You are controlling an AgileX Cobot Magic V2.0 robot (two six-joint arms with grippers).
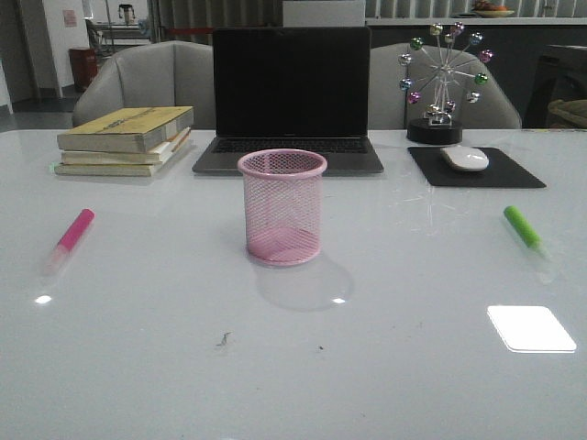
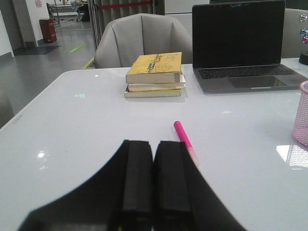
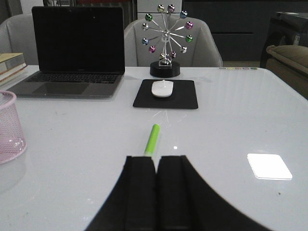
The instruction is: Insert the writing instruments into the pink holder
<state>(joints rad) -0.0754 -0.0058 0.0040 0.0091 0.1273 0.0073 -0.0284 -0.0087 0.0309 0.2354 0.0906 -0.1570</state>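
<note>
The pink mesh holder (image 1: 282, 206) stands upright and empty in the middle of the white table, in front of the laptop; its edge shows in both wrist views (image 2: 301, 115) (image 3: 9, 126). The magenta marker (image 1: 71, 237) lies flat on the left side. In the left wrist view, the magenta marker (image 2: 184, 139) lies just beyond my left gripper (image 2: 154, 144), which is shut and holds nothing. The green marker (image 1: 526, 229) lies flat on the right side. My right gripper (image 3: 156, 159) is shut and empty, with the green marker (image 3: 152, 139) lying just beyond its tips. Neither gripper shows in the front view.
A stack of books (image 1: 127, 139) sits at the back left, a dark laptop (image 1: 291, 96) behind the holder, and a white mouse (image 1: 465, 158) on a black pad at the back right with a ball ornament (image 1: 446, 78) behind it. Grey chairs stand past the table.
</note>
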